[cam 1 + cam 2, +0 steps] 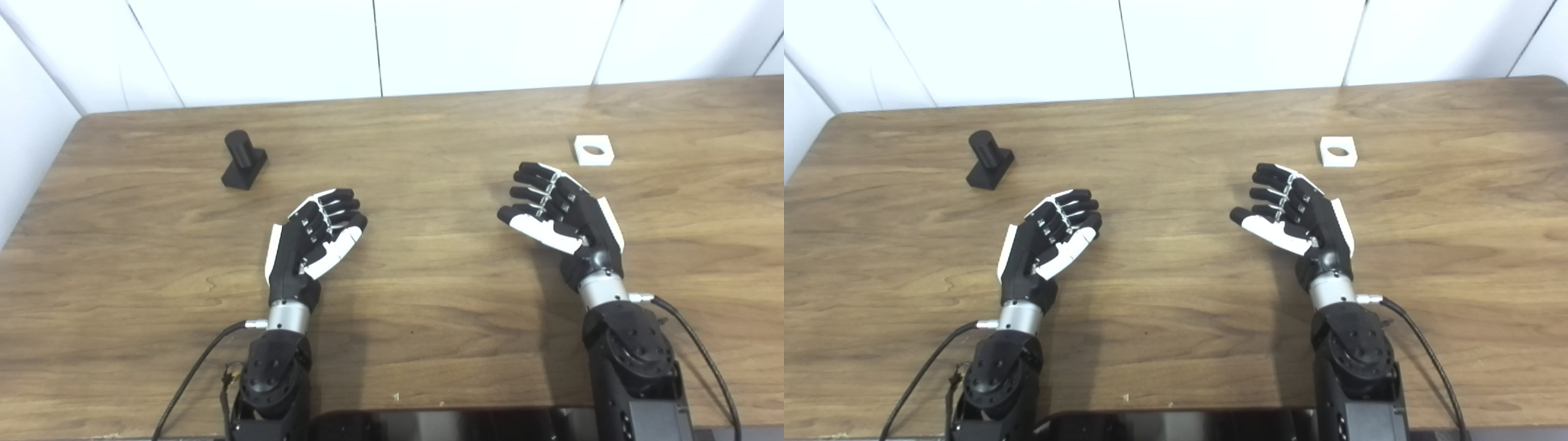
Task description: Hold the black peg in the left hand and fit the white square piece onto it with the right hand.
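Observation:
The black peg [244, 159], a short cylinder on a rectangular black base, stands upright at the far left of the wooden table [416, 153]. A white square piece [593, 150] with a round hole lies flat at the far right. My left hand [313, 236] hovers open over the middle of the table, palm turned inward, well to the right of and nearer than the peg. My right hand [560, 211] is open too, palm facing left, just short of the white piece and a little left of it. Neither hand holds anything.
White wall panels [380, 43] rise behind the table's far edge, and another white wall runs along its left edge. A dark glossy surface [453, 424] lies at the table's near edge between my forearms. Cables trail from both wrists.

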Robot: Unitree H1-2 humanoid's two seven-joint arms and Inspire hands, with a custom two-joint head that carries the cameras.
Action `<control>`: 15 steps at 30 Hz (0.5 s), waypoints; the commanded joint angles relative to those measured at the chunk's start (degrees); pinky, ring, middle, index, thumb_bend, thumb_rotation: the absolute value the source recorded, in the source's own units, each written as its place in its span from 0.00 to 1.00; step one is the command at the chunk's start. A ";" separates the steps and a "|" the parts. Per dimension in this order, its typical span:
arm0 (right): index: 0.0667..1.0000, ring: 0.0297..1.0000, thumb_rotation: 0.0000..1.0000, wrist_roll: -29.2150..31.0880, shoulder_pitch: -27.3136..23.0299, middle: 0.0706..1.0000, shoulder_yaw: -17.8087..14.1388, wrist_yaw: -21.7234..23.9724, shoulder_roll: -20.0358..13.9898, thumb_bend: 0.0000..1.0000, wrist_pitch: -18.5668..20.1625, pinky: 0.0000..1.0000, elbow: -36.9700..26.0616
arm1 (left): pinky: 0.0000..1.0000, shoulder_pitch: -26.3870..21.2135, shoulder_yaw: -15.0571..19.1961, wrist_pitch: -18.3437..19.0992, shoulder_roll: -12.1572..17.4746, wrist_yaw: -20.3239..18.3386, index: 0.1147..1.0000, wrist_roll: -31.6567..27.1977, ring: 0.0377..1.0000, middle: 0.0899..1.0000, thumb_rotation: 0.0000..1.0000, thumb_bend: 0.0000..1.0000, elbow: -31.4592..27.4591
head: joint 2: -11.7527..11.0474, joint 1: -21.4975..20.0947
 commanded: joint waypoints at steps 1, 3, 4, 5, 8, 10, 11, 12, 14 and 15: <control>0.68 0.70 0.08 1.27 -1.80 0.71 -0.19 0.54 -0.01 0.69 -1.57 0.64 -1.71 | 0.54 -1.57 -0.41 -0.92 -0.33 -0.12 0.58 0.51 0.62 0.62 0.13 0.52 -2.19 | -0.72 2.05; 0.68 0.70 0.08 1.91 -1.67 0.71 -0.64 0.73 -0.30 0.69 -1.99 0.65 -1.24 | 0.54 -1.54 -0.77 -1.56 -0.61 -0.02 0.58 0.92 0.62 0.62 0.13 0.52 -1.55 | -1.67 4.89; 0.67 0.69 0.08 2.32 -1.52 0.71 -0.97 0.74 -0.46 0.69 -2.13 0.65 -1.07 | 0.54 -1.45 -1.06 -2.14 -0.80 0.04 0.58 1.23 0.62 0.62 0.12 0.52 -1.07 | -2.34 6.58; 0.67 0.68 0.08 2.63 -1.41 0.71 -1.19 0.75 -0.59 0.70 -2.25 0.65 -0.93 | 0.54 -1.39 -1.29 -2.57 -0.95 0.11 0.58 1.46 0.62 0.62 0.12 0.51 -0.71 | -2.63 7.06; 0.68 0.69 0.11 3.34 -0.93 0.72 -1.73 1.29 -1.63 0.70 -3.63 0.65 0.23 | 0.54 -1.31 -1.77 -4.26 -1.66 0.65 0.58 2.16 0.62 0.62 0.14 0.54 1.31 | -4.81 10.58; 0.69 0.69 0.12 4.38 -0.81 0.72 -2.18 1.98 -2.32 0.70 -4.60 0.65 1.36 | 0.55 -1.36 -1.86 -5.30 -2.04 0.92 0.57 2.55 0.62 0.62 0.15 0.55 2.37 | -5.31 11.60; 0.68 0.69 0.12 4.87 -0.81 0.71 -2.41 2.24 -2.59 0.70 -5.05 0.64 1.94 | 0.55 -1.42 -1.88 -5.61 -2.17 1.04 0.57 2.72 0.62 0.62 0.15 0.54 2.71 | -5.49 11.94; 0.68 0.69 0.12 5.27 -0.81 0.70 -2.56 2.41 -2.86 0.72 -5.47 0.64 2.45 | 0.55 -1.49 -1.87 -5.81 -2.28 1.12 0.57 2.79 0.62 0.62 0.15 0.55 2.99 | -5.62 12.01; 0.67 0.69 0.13 5.62 -0.79 0.70 -2.72 2.44 -3.17 0.74 -5.89 0.63 2.96 | 0.55 -1.55 -1.80 -5.98 -2.39 1.07 0.57 2.72 0.62 0.62 0.15 0.55 3.20 | -5.68 11.92; 0.67 0.69 0.13 5.76 -0.82 0.70 -2.87 2.39 -3.29 0.74 -5.92 0.63 3.20 | 0.55 -1.60 -1.76 -6.07 -2.40 1.04 0.57 2.70 0.62 0.62 0.15 0.54 3.30 | -5.85 11.79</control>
